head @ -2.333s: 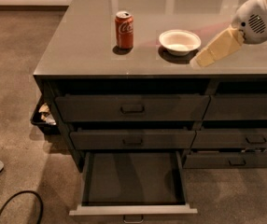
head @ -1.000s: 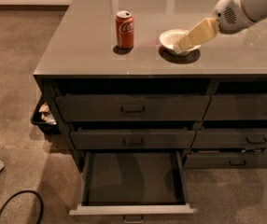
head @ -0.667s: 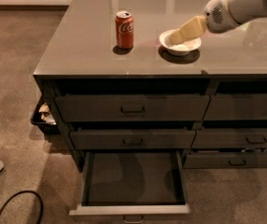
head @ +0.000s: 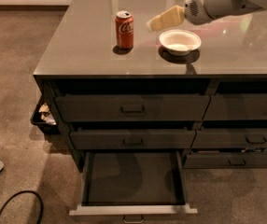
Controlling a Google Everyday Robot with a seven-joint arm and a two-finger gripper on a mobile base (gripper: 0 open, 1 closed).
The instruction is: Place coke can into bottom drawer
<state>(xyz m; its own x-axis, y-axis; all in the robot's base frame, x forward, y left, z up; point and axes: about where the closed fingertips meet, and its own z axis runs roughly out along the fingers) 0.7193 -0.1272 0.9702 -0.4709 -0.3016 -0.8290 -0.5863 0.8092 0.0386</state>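
Note:
The red coke can (head: 124, 29) stands upright on the grey countertop (head: 87, 50), left of a white bowl (head: 180, 41). My gripper (head: 151, 25) reaches in from the upper right on a white arm (head: 217, 1); its cream fingers hang above the counter between the can and the bowl, a short way right of the can and not touching it. The bottom drawer (head: 132, 181) of the left column is pulled open below, with a dark bare interior and a light grey front edge.
Two closed drawers (head: 132, 108) sit above the open one, with narrower drawers (head: 245, 139) in the right column. A black bin of scraps (head: 44, 115) stands at the cabinet's left side. A black cable (head: 17, 204) lies on the floor.
My gripper has swung left across the counter, from right of the bowl, over the bowl, to just right of the coke can. Can, bowl and drawer have not moved.

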